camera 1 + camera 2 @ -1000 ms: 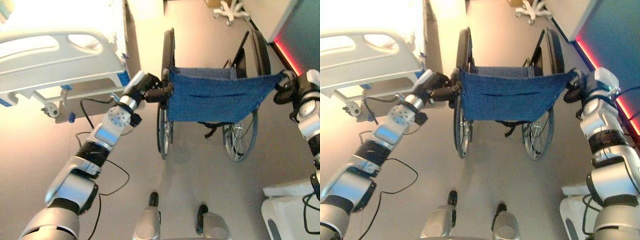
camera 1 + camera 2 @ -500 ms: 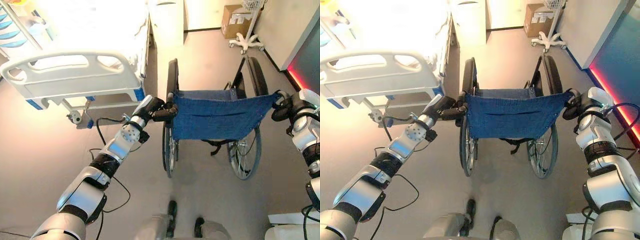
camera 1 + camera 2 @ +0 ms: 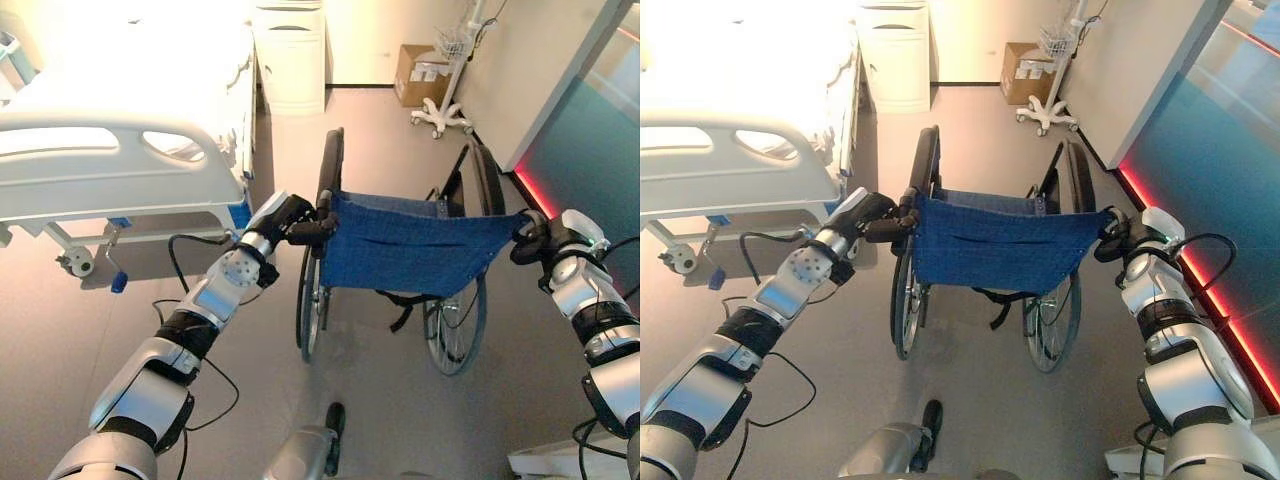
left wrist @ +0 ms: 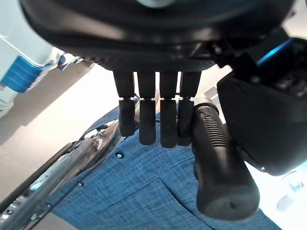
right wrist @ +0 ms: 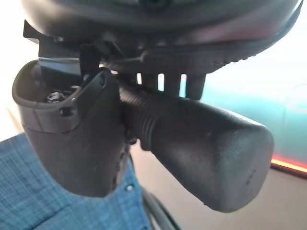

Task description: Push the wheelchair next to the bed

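- Standing in the middle of the grey floor, the wheelchair has its blue fabric back turned toward the robot and its big wheels to either side.
- Left hand is on the wheelchair's left push handle: the wrist view shows the fingers curled down beside the ribbed black grip with the thumb on its other side, so the grip is clasped.
- Right hand is on the right push handle, at the other top corner of the blue back; in its wrist view the thick black grip runs between the thumb and the fingers, clamped in the hand.
- Both silver arms reach forward, one to each side of the chair back.
- Off to the chair's left is the bed, white, with its footboard facing the robot and a castor showing under the frame's near corner.
- The wheelchair's left wheel sits near the corner of the bed's foot end, apart from it, a strip of floor between them.
- Beyond the bed, a white cabinet stands against the far wall.
- A cardboard box sits on the floor at that wall, and just beside it a white wheeled stand with a wire basket.
- Along the right side runs a wall with a red glowing strip at its foot.
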Tool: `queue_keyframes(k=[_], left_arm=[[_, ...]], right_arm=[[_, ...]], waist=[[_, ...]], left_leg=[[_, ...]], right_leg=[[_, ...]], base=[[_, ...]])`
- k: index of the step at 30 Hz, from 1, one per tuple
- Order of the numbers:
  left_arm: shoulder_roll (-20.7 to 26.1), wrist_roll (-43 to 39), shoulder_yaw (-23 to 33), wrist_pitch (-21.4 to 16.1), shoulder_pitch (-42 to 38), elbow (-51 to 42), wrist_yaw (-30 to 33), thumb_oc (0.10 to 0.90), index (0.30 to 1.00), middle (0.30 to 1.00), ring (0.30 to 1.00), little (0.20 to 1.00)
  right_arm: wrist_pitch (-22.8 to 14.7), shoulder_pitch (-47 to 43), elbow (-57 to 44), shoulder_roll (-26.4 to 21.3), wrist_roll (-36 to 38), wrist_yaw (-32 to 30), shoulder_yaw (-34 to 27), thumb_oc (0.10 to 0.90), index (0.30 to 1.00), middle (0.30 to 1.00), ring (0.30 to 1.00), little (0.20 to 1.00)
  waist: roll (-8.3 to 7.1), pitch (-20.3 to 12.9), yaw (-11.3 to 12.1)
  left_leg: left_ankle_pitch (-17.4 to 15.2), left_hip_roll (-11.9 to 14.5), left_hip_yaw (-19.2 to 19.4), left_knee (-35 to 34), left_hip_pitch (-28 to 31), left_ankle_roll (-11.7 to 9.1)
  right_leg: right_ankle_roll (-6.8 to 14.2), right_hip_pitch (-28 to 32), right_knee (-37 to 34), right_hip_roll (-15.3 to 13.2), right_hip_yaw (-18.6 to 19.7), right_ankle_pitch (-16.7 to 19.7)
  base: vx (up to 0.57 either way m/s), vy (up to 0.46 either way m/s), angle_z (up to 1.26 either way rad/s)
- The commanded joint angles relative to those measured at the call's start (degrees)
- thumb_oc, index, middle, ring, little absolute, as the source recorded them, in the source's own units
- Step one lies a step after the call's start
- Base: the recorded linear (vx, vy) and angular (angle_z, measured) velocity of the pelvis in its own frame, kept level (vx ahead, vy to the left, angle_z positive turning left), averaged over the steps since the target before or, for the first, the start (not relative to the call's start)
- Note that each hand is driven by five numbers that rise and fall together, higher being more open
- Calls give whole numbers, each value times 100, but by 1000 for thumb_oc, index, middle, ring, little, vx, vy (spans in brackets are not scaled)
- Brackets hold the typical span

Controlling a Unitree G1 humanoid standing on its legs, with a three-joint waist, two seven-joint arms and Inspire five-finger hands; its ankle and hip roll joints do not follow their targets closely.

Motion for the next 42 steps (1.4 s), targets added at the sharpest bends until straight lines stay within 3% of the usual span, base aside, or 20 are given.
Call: queue_keyframes(k=[1,3,4,5,7,10,13,16,18,19,20,21,22,25,29,32,36,38,40,42], left_arm=[[318,686,-222,436,438,396,97,400,300,300,300,300],[285,670,-282,436,375,411,185,400,300,300,300,300],[294,658,-294,433,342,415,201,400,300,300,300,300],[365,575,-344,401,161,449,227,400,300,300,300,300],[428,492,-371,397,-65,486,207,400,300,300,300,300],[455,469,-330,388,-163,482,205,400,300,300,300,300],[509,477,-281,428,-213,342,218,400,300,300,300,300],[539,175,-275,459,-207,312,276,400,300,300,300,300],[526,131,-203,559,-94,240,286,400,300,300,300,300],[504,167,-166,608,23,186,280,400,300,300,300,300],[482,197,-164,606,64,164,281,400,300,300,300,300],[464,209,-163,618,93,145,296,400,300,300,300,300],[396,238,-122,538,228,124,391,400,300,300,300,300],[288,249,-60,456,358,111,481,400,300,300,300,300],[171,316,29,373,474,98,521,400,300,300,300,300],[85,309,84,413,419,109,545,400,300,300,300,300],[96,207,88,524,403,37,618,400,300,300,300,300],[98,34,84,674,395,49,638,400,300,300,300,300],[177,-19,173,750,521,63,524,400,300,300,300,300],[238,23,263,745,686,21,451,400,300,300,300,300]], right_arm=[[-2382,-392,-940,266,-670,-425,679,400,300,300,300,300],[-2318,-550,-933,333,-570,-504,792,400,300,300,300,300],[-2293,-594,-938,344,-561,-511,810,400,300,300,300,300],[-2147,-760,-987,377,-493,-527,875,400,300,300,300,300],[-1993,-945,-1037,358,-407,-483,891,400,300,300,300,300],[-1797,-1057,-1196,316,-374,-344,896,400,300,300,300,300],[-1574,-1150,-1333,186,-377,-202,942,400,300,300,300,300],[-1623,-1148,-1307,87,-282,-160,949,400,300,300,300,300],[-1593,-1043,-1476,67,-344,-76,911,400,300,300,300,300],[-1632,-899,-1567,6,-429,10,853,400,300,300,300,300],[-1660,-826,-1573,-31,-474,23,828,400,300,300,300,300],[-1688,-777,-1577,-59,-500,30,815,400,300,300,300,300],[-1553,-662,-1726,-99,-531,-18,834,400,300,300,300,300],[-1500,-584,-1766,-134,-641,23,802,400,300,300,300,300],[-1262,-567,-1696,-120,-632,110,768,400,300,300,300,300],[-927,-650,-1563,33,-616,211,747,400,300,300,300,300],[-656,-688,-1612,129,-653,318,800,400,300,300,300,300],[-650,-736,-1618,245,-751,479,860,400,300,300,300,300],[-765,-805,-1674,278,-860,752,998,400,300,300,300,300],[-843,-822,-1693,258,-849,875,1060,400,300,300,300,300]], waist=[[-80,-101,386],[66,161,156],[59,214,115],[-16,401,-22],[-82,545,-146],[-78,605,-247],[-147,614,-363],[-130,621,-437],[-98,644,-502],[-77,652,-584],[-54,634,-629],[-33,624,-660],[-12,601,-714],[6,540,-762],[60,461,-745],[65,522,-604],[133,640,-433],[196,733,-233],[304,757,39],[335,718,176]], left_leg=[[-557,-39,-34,-168,345,0],[-817,151,-357,-81,711,-42],[-894,139,-404,-18,712,-38],[-1107,75,-515,158,702,-58],[-1315,30,-633,286,757,-117],[-1533,83,-759,404,850,-201],[-1895,327,-927,695,888,-369],[-1877,666,-973,759,917,-502],[-1765,1023,-848,692,1109,-648],[-1486,1411,-657,511,1340,-780],[-1258,1552,-579,448,1415,-830],[-1111,1639,-536,396,1470,-867],[-603,1812,-388,358,1553,-958],[-38,1917,-267,433,1569,-1026],[178,1765,-269,526,1651,-1044],[-130,1237,-315,273,1298,-874],[-114,747,-264,11,736,-836],[194,462,-263,-75,136,-889],[747,432,-289,-476,-217,-964],[906,484,-195,-691,-282,-976]], right_leg=[[88,-163,228,-151,244,2104],[-14,-1301,-294,-521,409,2099],[-11,-1458,-381,-586,459,2126],[60,-1947,-974,-848,605,2479],[155,-2122,-1939,-1020,700,2622],[255,-2059,-2645,-1066,808,2708],[308,-2179,-2368,-1138,1054,2674],[351,-2322,-1635,-1037,1025,2486],[297,-2437,-1167,-1041,837,2329],[208,-2399,-1058,-1025,629,2256],[148,-2363,-1050,-982,555,2208],[106,-2317,-1063,-947,491,2179],[-3,-2147,-1153,-899,282,2113],[-224,-1797,-1377,-749,73,1964],[-425,-1489,-1457,-513,-64,1751],[-478,-1081,-1646,-255,36,1625],[-487,-672,-1797,23,174,1462],[-555,-251,-1896,293,349,1280],[-651,185,-1893,618,519,1028],[-674,423,-1901,723,584,894]], base=[[313,-182,12],[312,-258,-6],[225,-331,-13],[191,-268,0],[339,-378,43],[413,-373,98],[456,-547,68],[366,-499,71],[400,-392,69],[435,-432,70],[460,-451,68],[389,-358,62],[370,-341,60],[350,-304,49],[301,-219,7],[321,-172,22],[279,-66,-21],[501,-54,-26],[692,-13,-59],[564,29,-107]])
